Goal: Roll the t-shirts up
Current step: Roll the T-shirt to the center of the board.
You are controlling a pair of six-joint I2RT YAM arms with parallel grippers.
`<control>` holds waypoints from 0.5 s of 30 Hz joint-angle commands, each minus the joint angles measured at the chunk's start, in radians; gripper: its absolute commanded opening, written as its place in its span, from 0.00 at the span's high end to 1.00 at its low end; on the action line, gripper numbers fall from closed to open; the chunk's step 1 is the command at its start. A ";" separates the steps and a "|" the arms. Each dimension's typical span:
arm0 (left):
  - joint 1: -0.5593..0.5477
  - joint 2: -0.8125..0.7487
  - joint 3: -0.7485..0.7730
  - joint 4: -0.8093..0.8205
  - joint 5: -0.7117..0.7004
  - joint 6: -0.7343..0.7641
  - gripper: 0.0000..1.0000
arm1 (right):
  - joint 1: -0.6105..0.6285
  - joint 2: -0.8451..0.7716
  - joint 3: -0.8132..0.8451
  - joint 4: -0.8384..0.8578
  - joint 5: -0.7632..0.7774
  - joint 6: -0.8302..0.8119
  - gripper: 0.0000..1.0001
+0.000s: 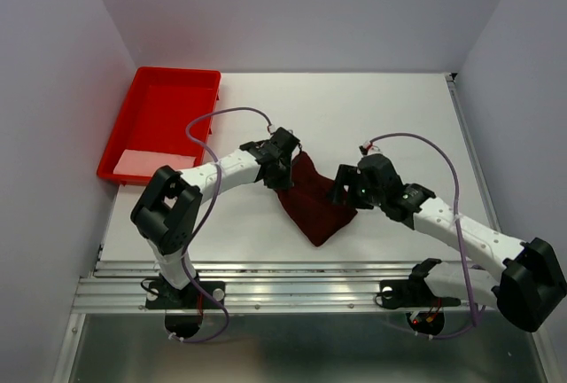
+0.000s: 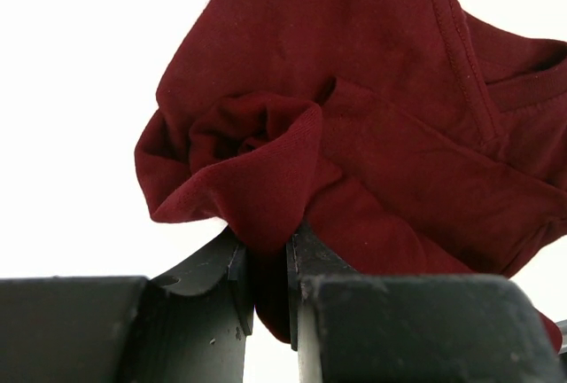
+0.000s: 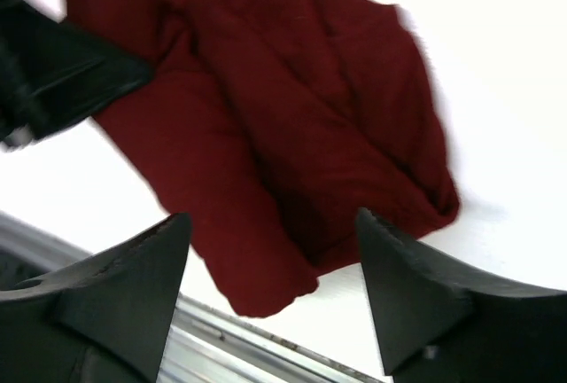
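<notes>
Now, from the top camera: the maroon t-shirt (image 1: pixel 312 204) lies bunched mid-tabletop (image 1: pixel 390 117) between the two arms, its long axis running from the left hand (image 1: pixel 283 168) at its far corner down toward the near edge. The right hand (image 1: pixel 345 191) sits just beside its right flank, so both are close, but only the left has cloth. The red tray (image 1: pixel 177 72) stands well apart at far left, and there is bare white surface around the cloth on every side.

Over to the left wrist: the left hand (image 2: pixel 266 254) is pinched tight on a twisted fold of the t-shirt (image 2: pixel 372 126), cloth rising out of the jaws.

Right wrist now: the right hand (image 3: pixel 273 217) stands wide apart, gripping nothing, with the t-shirt (image 3: pixel 292 117) straight ahead, crumpled and loosely folded. My read is that the next grab wants that near free edge.
</notes>
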 commanded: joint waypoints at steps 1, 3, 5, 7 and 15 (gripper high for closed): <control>0.006 0.004 0.039 0.023 0.013 0.031 1.00 | -0.009 0.010 0.032 0.009 -0.143 -0.065 0.17; 0.006 0.006 0.041 0.028 0.014 0.033 1.00 | -0.009 0.027 0.023 0.035 -0.189 -0.085 0.14; 0.006 0.007 0.039 0.028 0.016 0.034 1.00 | -0.009 0.059 0.017 0.044 -0.235 -0.097 0.13; 0.007 0.007 0.041 0.028 0.018 0.035 1.00 | -0.009 0.082 0.017 0.055 -0.263 -0.110 0.12; 0.009 0.013 0.036 0.031 0.018 0.028 1.00 | 0.022 0.130 -0.017 0.119 -0.361 -0.136 0.16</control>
